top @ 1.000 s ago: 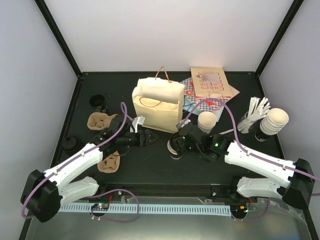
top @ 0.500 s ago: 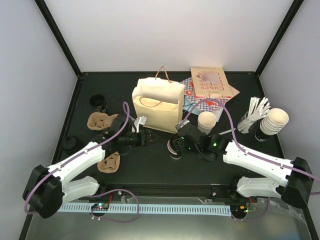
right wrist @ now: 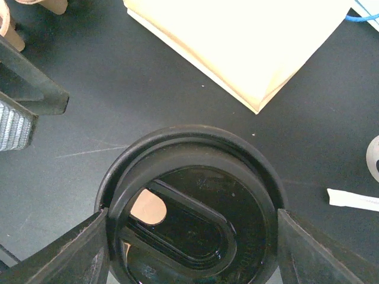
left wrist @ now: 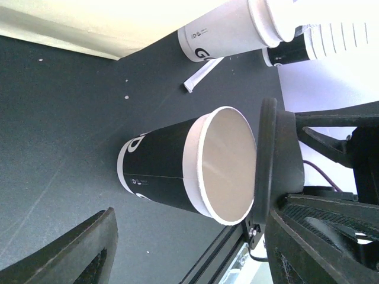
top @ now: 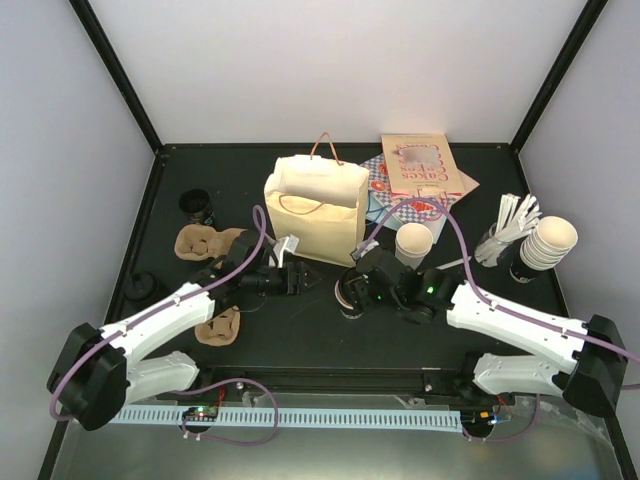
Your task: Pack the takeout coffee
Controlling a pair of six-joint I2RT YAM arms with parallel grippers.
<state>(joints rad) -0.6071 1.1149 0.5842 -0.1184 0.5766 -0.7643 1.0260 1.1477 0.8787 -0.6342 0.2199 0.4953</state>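
We find the paper bag standing upright at centre frame in the top view. The coffee cup stands on the table just below the bag's lower right corner, outside it and not capped. The right gripper clamps the black lid directly over the cup's mouth. The left gripper is spread wide, empty, just left of the cup.

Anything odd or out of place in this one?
The black cup stands lidless: its black lid is gripped in the right claw just above the rim, not seated. A white paper strip lies loose beside it. No spill shows.
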